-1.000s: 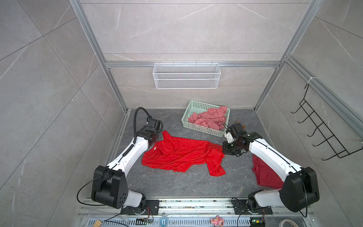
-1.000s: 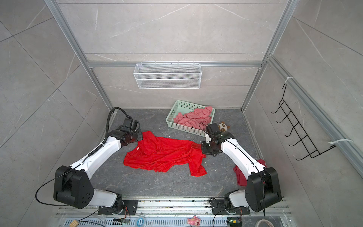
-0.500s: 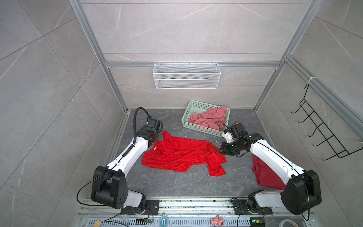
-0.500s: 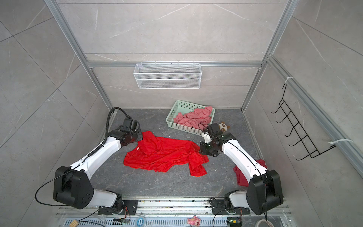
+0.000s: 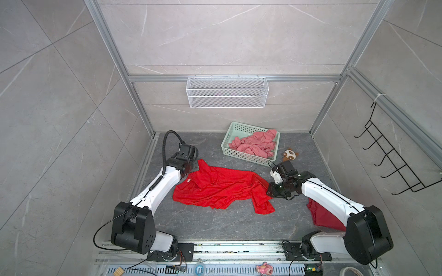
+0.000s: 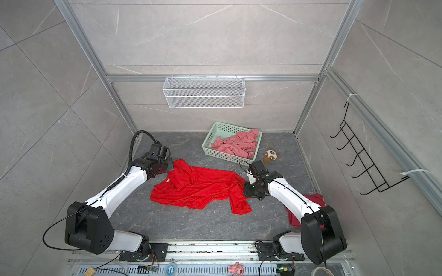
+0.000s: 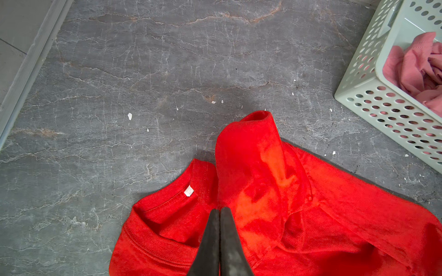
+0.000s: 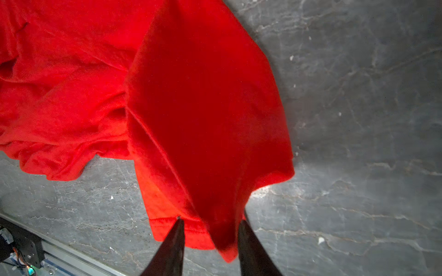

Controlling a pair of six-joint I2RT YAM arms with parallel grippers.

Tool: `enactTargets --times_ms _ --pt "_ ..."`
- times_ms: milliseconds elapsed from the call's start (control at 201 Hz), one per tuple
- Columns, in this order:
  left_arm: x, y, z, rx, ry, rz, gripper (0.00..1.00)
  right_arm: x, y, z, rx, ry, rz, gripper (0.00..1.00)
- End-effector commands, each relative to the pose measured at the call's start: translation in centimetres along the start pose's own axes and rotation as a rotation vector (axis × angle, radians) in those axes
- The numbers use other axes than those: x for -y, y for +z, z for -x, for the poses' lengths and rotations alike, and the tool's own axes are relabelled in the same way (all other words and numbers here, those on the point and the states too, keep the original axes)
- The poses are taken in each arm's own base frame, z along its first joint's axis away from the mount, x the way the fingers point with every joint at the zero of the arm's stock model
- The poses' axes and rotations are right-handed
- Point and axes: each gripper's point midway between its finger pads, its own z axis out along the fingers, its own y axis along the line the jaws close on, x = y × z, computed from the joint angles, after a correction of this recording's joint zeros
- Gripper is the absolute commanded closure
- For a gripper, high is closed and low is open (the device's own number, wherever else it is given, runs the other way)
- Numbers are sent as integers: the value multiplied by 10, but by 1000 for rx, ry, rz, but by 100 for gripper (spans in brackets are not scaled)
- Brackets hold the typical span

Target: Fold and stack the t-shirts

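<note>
Item: red t-shirt, crumpled on surface between arms; left tool shut and empty above its shoulder by the collar; right tool, jaws parted astride a hem corner; advisable: grip corner deeply, draw apart, flatten before folding.

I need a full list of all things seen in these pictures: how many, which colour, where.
table: one, grey, below everything.
basket: one, mint green, rear of the table.
pink t-shirts: number unclear, salmon, heaped in the basket.
bright red t-shirt: one, bright red, rumpled on the table's middle.
dark t-shirt: one, crimson, right front of the table.
plush toy: one, brown and white, beside the basket.
wire shelf: one, white, rear wall.
hook rack: one, black, right wall.
left gripper: one, black, shut and empty above the bright red t-shirt near its collar.
right gripper: one, black, open around that shirt's far end.
</note>
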Motion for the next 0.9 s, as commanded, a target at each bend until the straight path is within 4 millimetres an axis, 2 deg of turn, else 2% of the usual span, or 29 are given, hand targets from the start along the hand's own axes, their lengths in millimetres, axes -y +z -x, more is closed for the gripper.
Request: enactTargets --times_ms 0,144,547,756,891 --pt "0 -9 12 43 -7 -16 100 9 9 6 14 12 -75 70" --pt "-2 -11 12 45 -6 -9 100 20 8 7 11 18 -144 83" --pt "1 -9 12 43 -5 -16 100 35 0 4 -6 13 -244 85" --pt "0 -11 12 49 -4 -18 100 36 9 8 2 42 -239 99" --pt "2 -14 14 58 -5 -34 100 46 -2 22 81 77 -314 100"
